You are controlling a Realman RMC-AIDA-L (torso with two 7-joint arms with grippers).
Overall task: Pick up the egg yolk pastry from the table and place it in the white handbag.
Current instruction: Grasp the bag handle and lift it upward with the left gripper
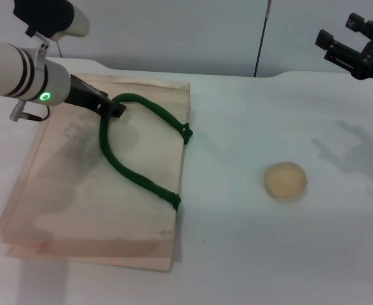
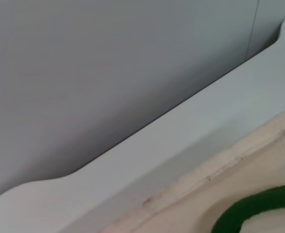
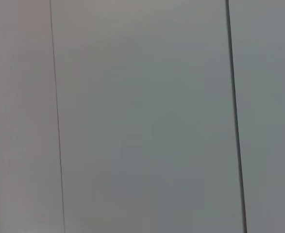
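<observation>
The egg yolk pastry (image 1: 286,180), a small round tan ball, lies on the white table (image 1: 250,254) to the right of the white handbag (image 1: 97,197). The bag lies flat at the left, its dark green rope handle (image 1: 142,175) forming a raised loop. My left gripper (image 1: 114,108) is part open at the top of that loop, above the bag's far part. The left wrist view shows a bit of the green handle (image 2: 259,206) and the bag's edge (image 2: 239,170). My right gripper (image 1: 331,46) hangs open in the air at the far right, well above and behind the pastry.
A grey wall (image 1: 173,32) stands behind the table's far edge. The right wrist view shows only the grey wall panels (image 3: 142,116). Bare tabletop lies between the bag and the pastry.
</observation>
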